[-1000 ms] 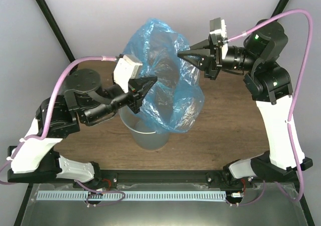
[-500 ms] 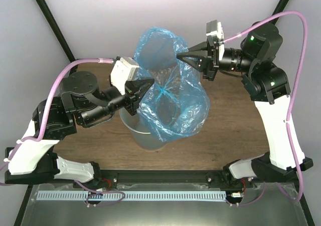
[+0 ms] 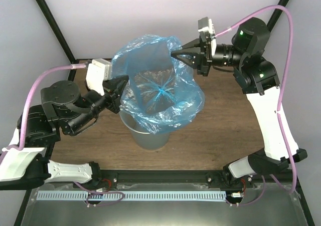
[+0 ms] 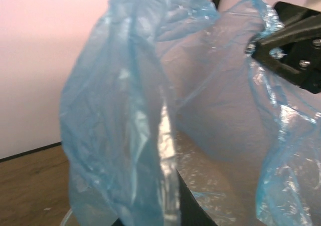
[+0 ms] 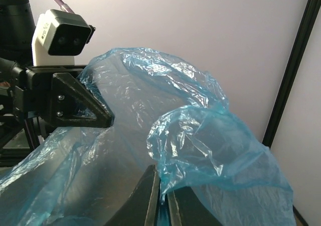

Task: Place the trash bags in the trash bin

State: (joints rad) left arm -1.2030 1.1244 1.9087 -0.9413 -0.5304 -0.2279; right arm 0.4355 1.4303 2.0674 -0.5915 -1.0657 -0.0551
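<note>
A translucent light-blue trash bag [image 3: 159, 93] hangs stretched open between my two grippers, its mouth facing up. Its lower part droops over the grey trash bin [image 3: 149, 139] below. My left gripper [image 3: 123, 81] is shut on the bag's left rim; in the left wrist view the film [image 4: 118, 136] drapes over my left gripper [image 4: 170, 186]. My right gripper [image 3: 175, 54] is shut on the far right rim, and a fold of the bag [image 5: 215, 151] is pinched between its tips [image 5: 161, 175]. Each wrist view shows the other gripper across the bag.
The bin stands on a brown wooden table [image 3: 225, 121] between the two arm bases. Black frame posts [image 3: 50, 23] rise at the back left and back right. A pale wall lies behind. The left wrist's white camera [image 5: 57, 35] shows beyond the bag.
My left gripper has pulled its rim leftward and the right has shifted slightly left and back. The bag's mouth now gapes wider above the bin.
</note>
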